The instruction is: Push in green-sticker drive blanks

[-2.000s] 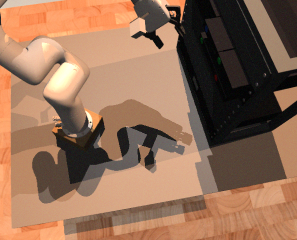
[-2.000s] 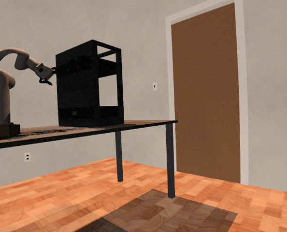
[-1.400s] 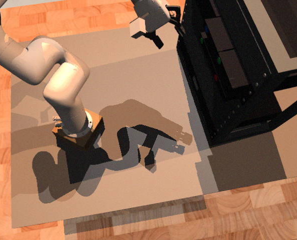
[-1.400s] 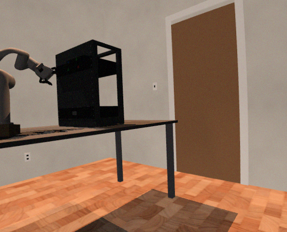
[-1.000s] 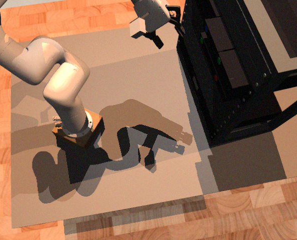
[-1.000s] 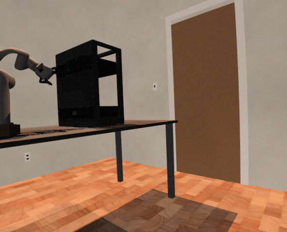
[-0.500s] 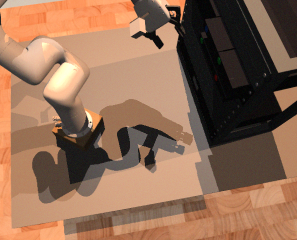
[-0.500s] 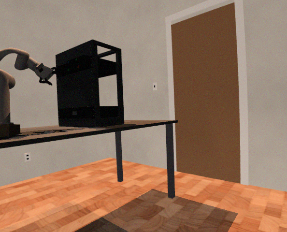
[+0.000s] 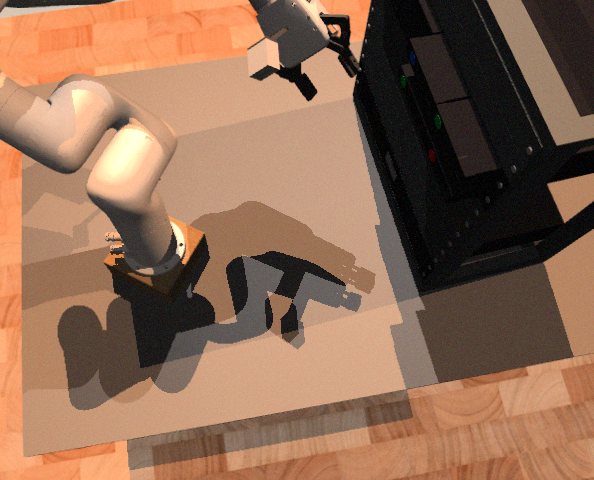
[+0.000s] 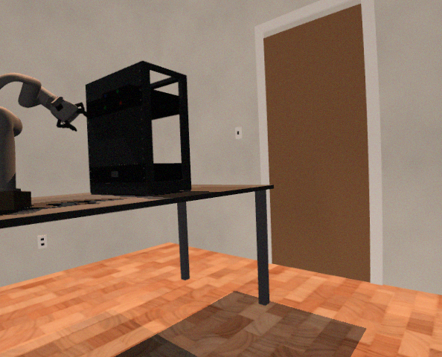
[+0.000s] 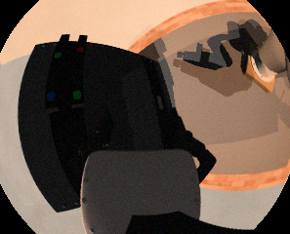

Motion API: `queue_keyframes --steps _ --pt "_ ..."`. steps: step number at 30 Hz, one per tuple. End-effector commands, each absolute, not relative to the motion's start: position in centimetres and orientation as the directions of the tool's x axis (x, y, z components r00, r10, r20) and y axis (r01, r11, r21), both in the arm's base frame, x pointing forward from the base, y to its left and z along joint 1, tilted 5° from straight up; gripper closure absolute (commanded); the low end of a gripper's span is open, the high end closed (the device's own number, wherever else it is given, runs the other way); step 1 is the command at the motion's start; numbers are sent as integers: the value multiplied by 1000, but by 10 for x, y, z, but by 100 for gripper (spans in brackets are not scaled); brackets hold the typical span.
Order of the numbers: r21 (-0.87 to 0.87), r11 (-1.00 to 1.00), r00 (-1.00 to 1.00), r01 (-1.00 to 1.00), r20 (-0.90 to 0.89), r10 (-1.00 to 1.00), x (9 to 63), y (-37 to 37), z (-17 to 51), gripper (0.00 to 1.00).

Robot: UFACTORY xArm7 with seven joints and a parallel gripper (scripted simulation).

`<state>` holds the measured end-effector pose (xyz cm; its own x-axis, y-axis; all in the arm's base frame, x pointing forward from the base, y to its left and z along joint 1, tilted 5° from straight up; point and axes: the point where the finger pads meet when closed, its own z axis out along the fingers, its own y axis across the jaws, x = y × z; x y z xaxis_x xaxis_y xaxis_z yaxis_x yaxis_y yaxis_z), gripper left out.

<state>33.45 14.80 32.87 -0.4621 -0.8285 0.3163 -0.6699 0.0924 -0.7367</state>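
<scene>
Beside the upper front corner of the black rack (image 9: 390, 170) we see the pincer (image 9: 329, 74), its fingers spread fully apart with nothing between them. One fingertip (image 9: 350, 66) sits just at the rack's front edge, though we cannot tell whether it touches; the other finger (image 9: 305, 86) points away over the table (image 9: 287, 170). Just beyond the pincer, inside the rack's front, we find the storage chassis (image 9: 442, 118) with its coloured stickers: a blue sticker (image 9: 412, 57) and a green sticker (image 9: 403, 80) nearest the pincer, then a second green sticker (image 9: 437, 121) and a red sticker (image 9: 431, 155) farther along. From the wrist view we make out the same four dots, green (image 11: 77, 96) beside blue (image 11: 51, 97) and another green (image 11: 58, 55) beside red (image 11: 80, 49), ahead of the pincer. How far each blank stands out we cannot tell. Seen from the exterior view, the pincer (image 10: 73, 115) hovers high at the rack's (image 10: 136, 126) front.
</scene>
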Motion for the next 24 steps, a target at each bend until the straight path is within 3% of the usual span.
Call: queue_keyframes --steps 1,5,24 --pt "-739 91 -461 -667 314 -830 277 137 328 0" --pt "-738 93 -460 -668 311 -832 257 132 326 0" --pt "-739 97 -460 -667 306 -833 257 133 326 0"
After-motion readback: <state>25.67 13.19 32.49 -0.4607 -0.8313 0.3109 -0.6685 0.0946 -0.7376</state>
